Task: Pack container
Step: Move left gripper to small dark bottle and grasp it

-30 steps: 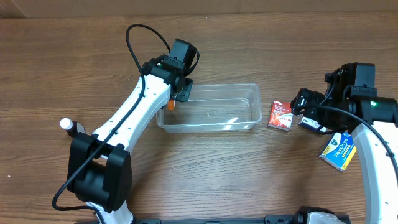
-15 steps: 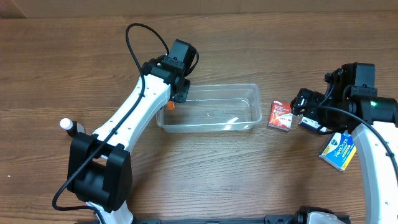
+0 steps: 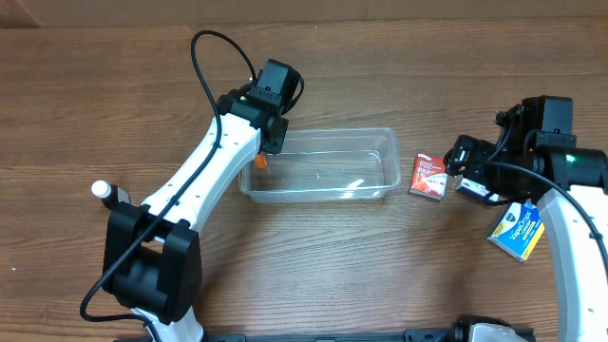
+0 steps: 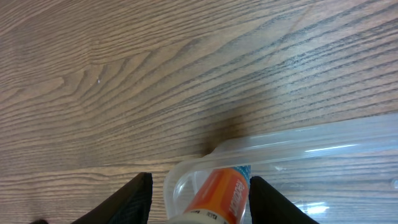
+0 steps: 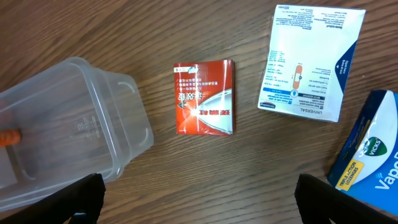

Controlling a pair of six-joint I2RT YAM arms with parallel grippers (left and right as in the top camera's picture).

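Note:
The clear plastic container [image 3: 380, 142] lies in the middle of the table; it also shows in the right wrist view [image 5: 93, 124]. My left gripper [image 3: 270, 142] hangs over its far left corner [image 4: 214, 151]. An orange bottle [image 4: 221, 193] with a white cap sits tilted between the jaws [image 4: 200, 208], inside that corner. It leans toward the right finger, with a gap on the left side. In the overhead view the bottle [image 3: 258, 161] is at the container's left end. My right gripper [image 3: 467, 171] is open and empty above the table right of the container, jaws [image 5: 196, 199] wide apart.
A red packet [image 3: 427, 177] [image 5: 204, 98] lies just right of the container. A white box [image 5: 311, 62] and a blue lozenge box [image 3: 517, 230] [image 5: 367, 149] lie further right. A small white-capped bottle [image 3: 104, 193] sits at the far left by the arm base.
The left gripper shifted slightly up and left at the container's corner, and the orange bottle sank a little toward the left wall. The right arm has not moved.

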